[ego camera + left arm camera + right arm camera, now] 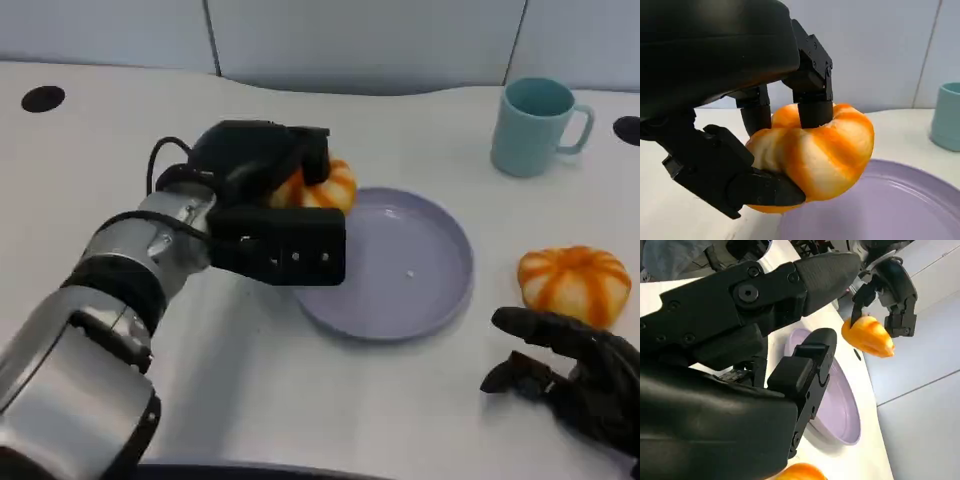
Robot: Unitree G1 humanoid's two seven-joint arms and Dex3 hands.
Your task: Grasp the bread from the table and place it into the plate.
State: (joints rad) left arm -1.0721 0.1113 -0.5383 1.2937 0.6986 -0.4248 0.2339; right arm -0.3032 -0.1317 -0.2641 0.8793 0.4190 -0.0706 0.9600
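Observation:
My left hand [265, 200] grips an orange-and-white striped bread roll [322, 188] and holds it in the air over the left rim of the lilac plate [410, 270]. The left wrist view shows the fingers [812, 95] pressed into the roll [820, 150] from above and the thumb under it, with the plate [880, 210] just beneath. A second striped roll [574, 283] lies on the table right of the plate. My right hand [575, 375] hovers above the table just in front of that roll, fingers apart and holding nothing. In the right wrist view the held roll [869, 336] hangs beyond the plate [840, 405].
A light blue mug [536, 125] stands at the back right, behind the plate. Two dark round holes [42, 98] mark the white tabletop near its back corners. A grey partition wall runs along the far edge.

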